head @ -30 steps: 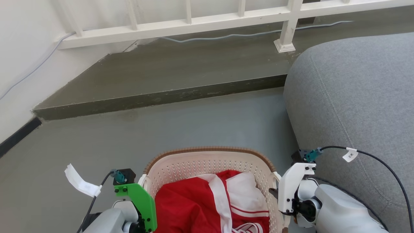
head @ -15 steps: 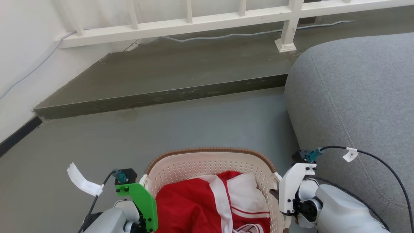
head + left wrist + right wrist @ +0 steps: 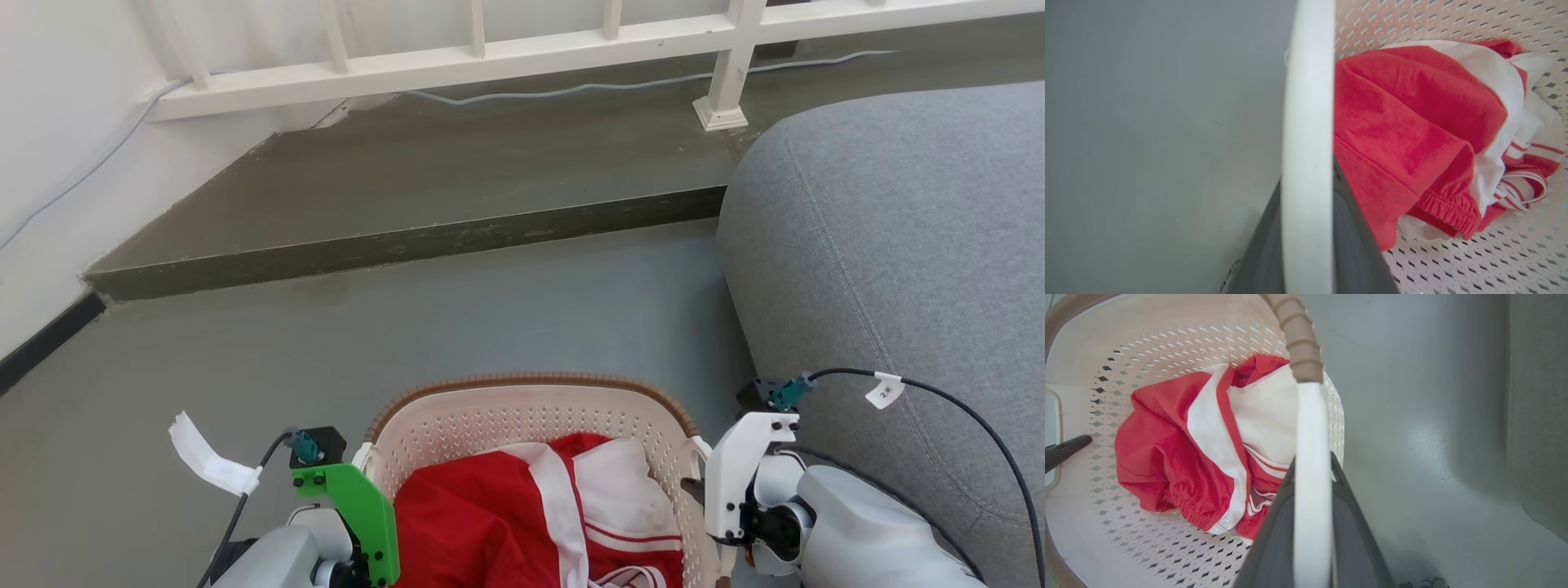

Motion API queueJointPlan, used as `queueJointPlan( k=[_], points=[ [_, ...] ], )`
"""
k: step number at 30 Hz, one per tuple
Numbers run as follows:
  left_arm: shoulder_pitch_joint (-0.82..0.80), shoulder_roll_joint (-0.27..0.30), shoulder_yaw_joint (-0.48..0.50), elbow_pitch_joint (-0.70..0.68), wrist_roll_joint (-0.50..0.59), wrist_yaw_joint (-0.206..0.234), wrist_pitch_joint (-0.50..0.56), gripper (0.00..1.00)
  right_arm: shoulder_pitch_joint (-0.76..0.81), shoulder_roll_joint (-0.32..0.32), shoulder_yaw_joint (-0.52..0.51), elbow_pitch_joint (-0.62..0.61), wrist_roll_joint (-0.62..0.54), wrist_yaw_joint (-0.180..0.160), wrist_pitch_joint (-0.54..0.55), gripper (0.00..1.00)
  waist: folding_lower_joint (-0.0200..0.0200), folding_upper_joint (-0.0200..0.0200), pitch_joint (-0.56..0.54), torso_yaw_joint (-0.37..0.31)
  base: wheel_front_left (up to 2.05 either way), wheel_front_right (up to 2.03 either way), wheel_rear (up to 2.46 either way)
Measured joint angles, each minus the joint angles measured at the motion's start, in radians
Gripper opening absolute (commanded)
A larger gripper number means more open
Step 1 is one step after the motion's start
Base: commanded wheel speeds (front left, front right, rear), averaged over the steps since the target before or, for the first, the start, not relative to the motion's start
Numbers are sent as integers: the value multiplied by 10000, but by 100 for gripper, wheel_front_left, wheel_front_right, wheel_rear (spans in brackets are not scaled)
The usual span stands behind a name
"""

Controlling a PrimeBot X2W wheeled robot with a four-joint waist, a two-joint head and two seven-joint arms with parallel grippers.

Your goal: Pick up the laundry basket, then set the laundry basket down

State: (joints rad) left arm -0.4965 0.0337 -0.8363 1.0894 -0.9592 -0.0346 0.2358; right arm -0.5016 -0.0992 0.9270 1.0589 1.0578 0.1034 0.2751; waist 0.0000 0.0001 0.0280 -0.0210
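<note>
Almost nothing has moved since a second ago: the laundry basket (image 3: 531, 408) and both wrists sit a shade lower in the head view, and barely differ from half a second ago.

The grey sofa (image 3: 898, 245) bulks just to the right of the basket. The grey floor (image 3: 408, 327) spreads beyond and to the left of it, with the raised step (image 3: 408, 237) and the white railing (image 3: 490, 57) well beyond. I cannot tell whether the basket rests on the floor or hangs just clear of it. A red-and-white garment (image 3: 490, 523) lies bunched inside.

The left gripper (image 3: 1308, 183) is closed on the left handle (image 3: 1306, 102), a dark finger tight against each side of the white bar. The right gripper (image 3: 1312, 461) clamps the right handle (image 3: 1310, 428) the same way.

Risks, as I judge them: if one arm travels faster than the other, the basket would tip and a smooth handle could slide out of the narrow fingers. With the sofa so close, the right forearm could also brush it.

Count: one sofa, one step, one railing, one basket, two handles, two grippers. There is one bundle of cloth, and I cannot tell whether it is more than one piece.
</note>
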Motion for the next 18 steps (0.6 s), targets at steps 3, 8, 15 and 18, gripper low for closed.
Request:
queueJointPlan(
  k=[3,8,15,18],
  points=[
    [0,2,-33,-4,-56,4,-2,0,-5,-19,56,-8,63,0,0,0,0,0,5,-5,0,0,0],
    [0,2,-75,-15,-157,77,-2,0,-9,-31,148,-13,90,0,-13,0,0,0,30,-20,0,0,0],
    [-7,38,-75,-127,-234,92,-173,0,-127,-109,198,-238,173,-6,-125,0,0,0,296,-39,0,0,0],
    [-43,52,-58,-255,-234,182,-376,0,-317,-184,247,-316,171,-6,-213,0,0,0,507,-52,0,0,0]
  ],
)
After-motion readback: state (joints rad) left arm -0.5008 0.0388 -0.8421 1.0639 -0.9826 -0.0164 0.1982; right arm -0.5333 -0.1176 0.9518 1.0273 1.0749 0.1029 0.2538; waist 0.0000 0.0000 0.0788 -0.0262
